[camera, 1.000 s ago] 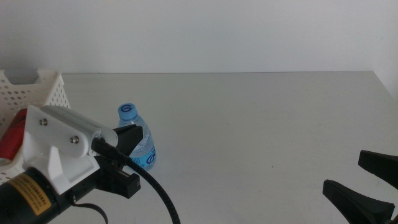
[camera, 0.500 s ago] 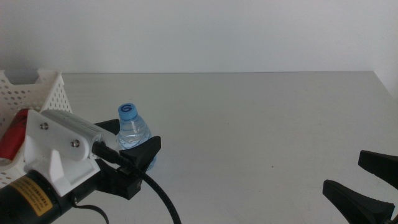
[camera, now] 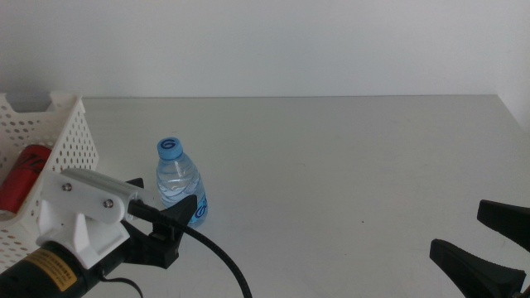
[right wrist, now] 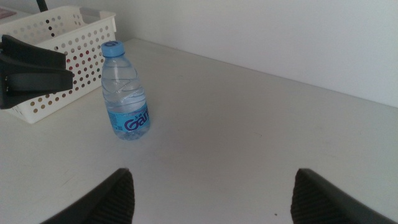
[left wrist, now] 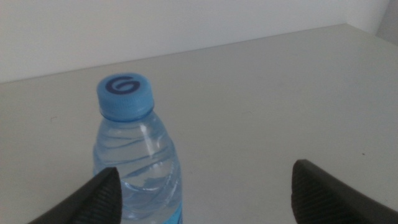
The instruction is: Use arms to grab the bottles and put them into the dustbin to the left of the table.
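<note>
A short clear water bottle (camera: 176, 178) with a blue cap stands upright on the table (camera: 331, 165), just right of the dustbin (camera: 62, 124). A red can (camera: 23, 174) lies inside that white perforated basket. My left gripper (camera: 166, 207) is open and close in front of the bottle. The left wrist view shows the bottle (left wrist: 134, 155) right beside one jaw, with the gripper (left wrist: 208, 171) holding nothing. My right gripper (camera: 455, 228) waits open at the near right. From its wrist view the gripper (right wrist: 211, 174) faces the bottle (right wrist: 124, 93) and the dustbin (right wrist: 68, 43).
The left arm's white bracket (camera: 83, 215), yellow sticker and black cable fill the near left corner. The table's far edge meets a white wall. Its right edge shows at the far right.
The left arm has sunk and drawn back toward the near left, bringing its jaws down a little. The bottle and the right gripper have stayed put.
</note>
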`<control>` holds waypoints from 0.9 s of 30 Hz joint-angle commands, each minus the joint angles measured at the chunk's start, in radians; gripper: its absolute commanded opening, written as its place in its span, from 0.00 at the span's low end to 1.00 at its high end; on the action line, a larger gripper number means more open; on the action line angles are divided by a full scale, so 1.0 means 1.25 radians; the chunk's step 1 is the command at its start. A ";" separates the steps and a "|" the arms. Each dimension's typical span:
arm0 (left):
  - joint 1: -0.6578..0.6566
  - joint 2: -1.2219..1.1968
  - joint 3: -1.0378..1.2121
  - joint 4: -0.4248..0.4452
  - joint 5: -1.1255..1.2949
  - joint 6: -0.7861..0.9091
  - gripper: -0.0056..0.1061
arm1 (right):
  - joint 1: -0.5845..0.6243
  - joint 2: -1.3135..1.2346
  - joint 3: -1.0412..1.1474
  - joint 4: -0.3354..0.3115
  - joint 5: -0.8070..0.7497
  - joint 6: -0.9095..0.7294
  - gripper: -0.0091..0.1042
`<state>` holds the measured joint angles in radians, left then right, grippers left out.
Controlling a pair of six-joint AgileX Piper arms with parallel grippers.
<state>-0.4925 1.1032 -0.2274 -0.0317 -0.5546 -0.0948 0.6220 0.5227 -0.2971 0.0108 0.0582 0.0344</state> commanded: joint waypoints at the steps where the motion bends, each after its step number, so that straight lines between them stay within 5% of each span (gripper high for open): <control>1: 0.016 0.011 -0.017 -0.020 -0.105 0.015 0.89 | 0.000 0.000 -0.019 -0.009 -0.058 -0.003 0.65; 27: 0.125 0.551 -0.160 0.063 -0.531 -0.050 0.89 | 0.000 0.000 -0.019 -0.009 -0.058 -0.003 0.65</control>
<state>-0.3387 1.8000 -0.4000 0.0463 -1.1095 -0.1351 0.6220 0.5227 -0.2971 0.0108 0.0582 0.0344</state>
